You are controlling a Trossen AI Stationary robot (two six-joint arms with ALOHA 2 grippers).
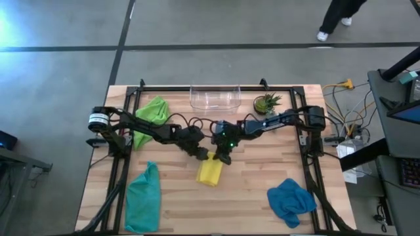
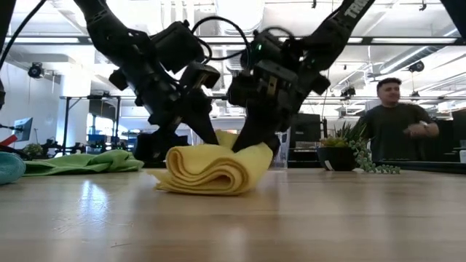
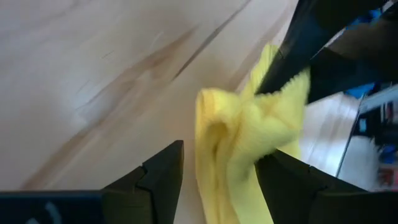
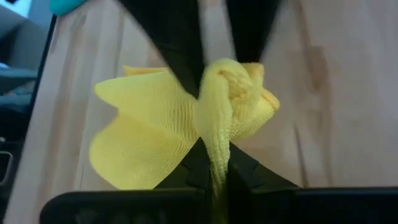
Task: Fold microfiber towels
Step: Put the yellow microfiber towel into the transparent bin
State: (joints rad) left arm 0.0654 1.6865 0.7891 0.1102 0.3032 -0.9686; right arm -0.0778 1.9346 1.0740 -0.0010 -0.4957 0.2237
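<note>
**Folding the yellow towel, with a slip waiting to happen**

Pinching the yellow towel (image 1: 210, 172) near the middle of the table (image 1: 262, 210), with the right gripper (image 4: 217, 168) shut tight on a thin ridge of cloth. Straddling the same bunched towel with the left gripper (image 3: 217, 168), jaws apart, not squeezing. Could slip free if lifted fast, judging by so little cloth in the pinch. Could bump together, both sets of jaws sitting so close. 3 more towels lying well apart.
</note>
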